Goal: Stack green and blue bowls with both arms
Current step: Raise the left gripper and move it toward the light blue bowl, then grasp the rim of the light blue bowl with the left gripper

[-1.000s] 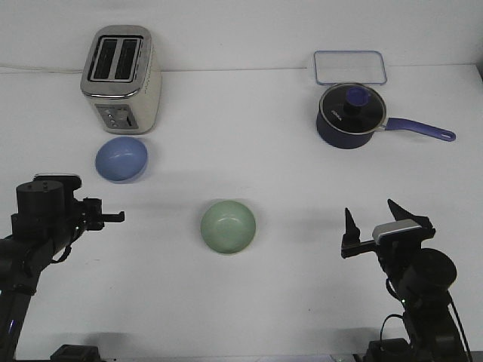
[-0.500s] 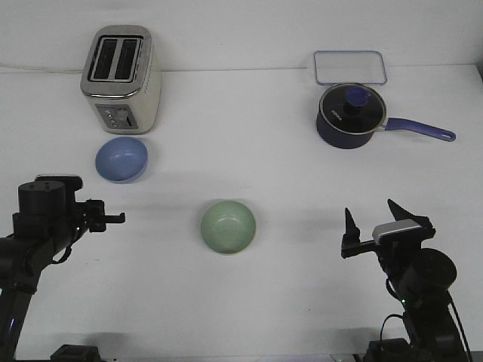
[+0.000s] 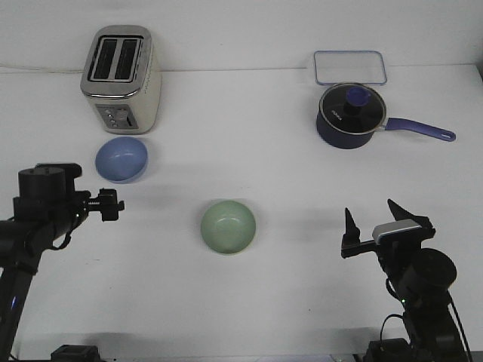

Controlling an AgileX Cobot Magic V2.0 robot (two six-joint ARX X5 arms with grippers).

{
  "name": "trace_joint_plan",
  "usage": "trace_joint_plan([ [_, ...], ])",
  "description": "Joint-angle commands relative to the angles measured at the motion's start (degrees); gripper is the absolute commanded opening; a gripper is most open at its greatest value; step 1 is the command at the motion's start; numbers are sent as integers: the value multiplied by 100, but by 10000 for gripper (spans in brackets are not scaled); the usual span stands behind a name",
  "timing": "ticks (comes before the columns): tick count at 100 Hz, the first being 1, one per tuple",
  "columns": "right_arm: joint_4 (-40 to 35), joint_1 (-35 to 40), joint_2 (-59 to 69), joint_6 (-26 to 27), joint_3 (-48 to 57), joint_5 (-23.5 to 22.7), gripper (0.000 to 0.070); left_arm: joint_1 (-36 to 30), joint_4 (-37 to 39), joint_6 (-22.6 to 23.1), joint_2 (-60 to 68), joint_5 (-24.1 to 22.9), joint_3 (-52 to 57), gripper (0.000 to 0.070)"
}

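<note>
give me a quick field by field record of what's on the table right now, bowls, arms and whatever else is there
blue bowl: upright, in front of the toaster, apart from it
green bowl: upright, table centre, apart from blue bowl
stacking: not done
left claw: near blue bowl, holding nothing; jaw state unclear
right claw: open, empty, well right of green bowl
saucepan: lidded, far right, handle pointing right
clear tray: behind saucepan

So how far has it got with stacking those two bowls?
Barely begun. The blue bowl and green bowl sit apart on the table, unstacked. The left claw hovers near the blue bowl, holding nothing; the right claw waits open. Both pickups and the stacking remain.
</note>
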Motion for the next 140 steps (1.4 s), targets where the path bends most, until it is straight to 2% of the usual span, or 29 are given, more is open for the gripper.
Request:
trace_joint_plan([
  [1, 70, 11, 22, 55, 9, 2, 638, 96, 46, 50, 389, -13, 369, 469],
  [42, 70, 11, 24, 55, 9, 2, 638, 688, 92, 374, 2879, -13, 2083, 468],
  [72, 70, 11, 24, 57, 9, 2, 638, 890, 522, 470, 4030, -2, 2181, 467],
  [86, 70, 11, 24, 57, 9, 2, 638, 938, 654, 470, 4448, 282, 2181, 464],
  [117, 70, 11, 24, 57, 9, 2, 638, 951, 903, 455, 4905, 354, 2181, 454],
  [121, 70, 11, 24, 57, 9, 2, 638, 951, 896, 455, 4911, 354, 2181, 430],
  [124, 70, 11, 24, 57, 9, 2, 638, 951, 896, 455, 4911, 354, 2181, 380],
  [137, 70, 11, 24, 57, 9, 2, 638, 951, 905, 457, 4907, 354, 2184, 19],
  [140, 70, 11, 24, 57, 9, 2, 638, 951, 905, 455, 4907, 354, 2184, 0],
])
